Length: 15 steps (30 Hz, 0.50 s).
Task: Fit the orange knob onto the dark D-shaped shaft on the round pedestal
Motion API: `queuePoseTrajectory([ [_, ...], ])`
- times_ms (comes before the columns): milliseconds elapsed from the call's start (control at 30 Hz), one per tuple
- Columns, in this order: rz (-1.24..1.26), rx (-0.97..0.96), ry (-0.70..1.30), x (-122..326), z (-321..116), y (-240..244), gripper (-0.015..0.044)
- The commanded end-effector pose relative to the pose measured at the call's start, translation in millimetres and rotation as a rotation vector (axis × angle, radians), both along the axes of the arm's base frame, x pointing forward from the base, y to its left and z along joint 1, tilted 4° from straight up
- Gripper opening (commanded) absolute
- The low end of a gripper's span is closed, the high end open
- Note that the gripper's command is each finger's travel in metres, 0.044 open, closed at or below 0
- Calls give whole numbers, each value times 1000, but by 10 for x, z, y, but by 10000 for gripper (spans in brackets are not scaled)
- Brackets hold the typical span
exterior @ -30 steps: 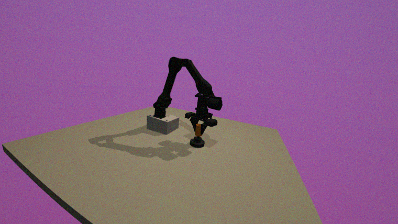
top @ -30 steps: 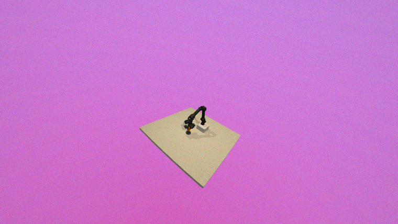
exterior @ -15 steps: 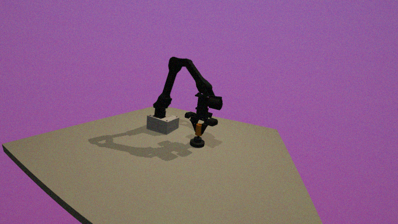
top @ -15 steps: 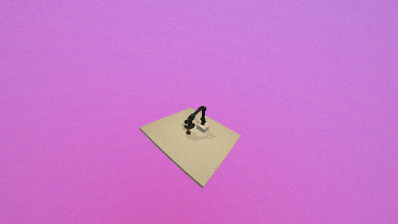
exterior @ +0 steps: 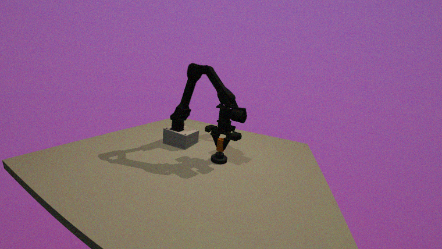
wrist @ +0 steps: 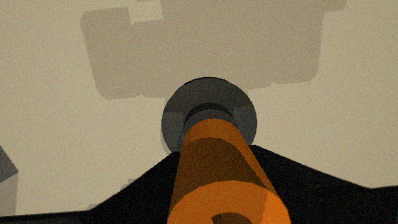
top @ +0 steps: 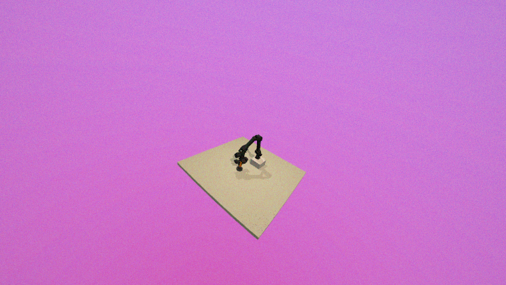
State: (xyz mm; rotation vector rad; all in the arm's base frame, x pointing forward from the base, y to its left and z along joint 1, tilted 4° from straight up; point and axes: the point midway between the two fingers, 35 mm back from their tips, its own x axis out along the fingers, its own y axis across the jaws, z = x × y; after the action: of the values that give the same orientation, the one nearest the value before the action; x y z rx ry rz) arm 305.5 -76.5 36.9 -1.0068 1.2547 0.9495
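Note:
The orange knob [top: 240, 164] [exterior: 220, 144] [wrist: 210, 165] is a tall upright cylinder. My gripper [exterior: 220, 147] [wrist: 214, 155] is shut on it, with one dark finger on each side. The round dark pedestal [top: 240, 169] [exterior: 218, 160] [wrist: 210, 90] stands directly below the knob. A narrower dark raised part [exterior: 220, 154] [wrist: 209, 113] on the pedestal's middle shows just under the knob's lower end. The knob is above the pedestal's wide disc, not down on it. The shaft's flat side is hidden, and I cannot tell how far the shaft reaches into the knob.
The arm's pale grey base box [top: 257, 162] [exterior: 175, 139] stands on the beige table top [top: 248, 198] [exterior: 247, 201] [wrist: 45, 65], a short way from the pedestal. Its corner shows at the wrist view's left edge. The arm's shadow falls across the table around the pedestal.

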Motion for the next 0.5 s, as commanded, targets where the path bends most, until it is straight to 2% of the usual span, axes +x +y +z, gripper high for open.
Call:
queuePoseTrajectory([
  [0, 4, 0, -2, 3, -12, -1, 0],
  [467, 17, -2, -2, 3, -10, -1, 0],
])
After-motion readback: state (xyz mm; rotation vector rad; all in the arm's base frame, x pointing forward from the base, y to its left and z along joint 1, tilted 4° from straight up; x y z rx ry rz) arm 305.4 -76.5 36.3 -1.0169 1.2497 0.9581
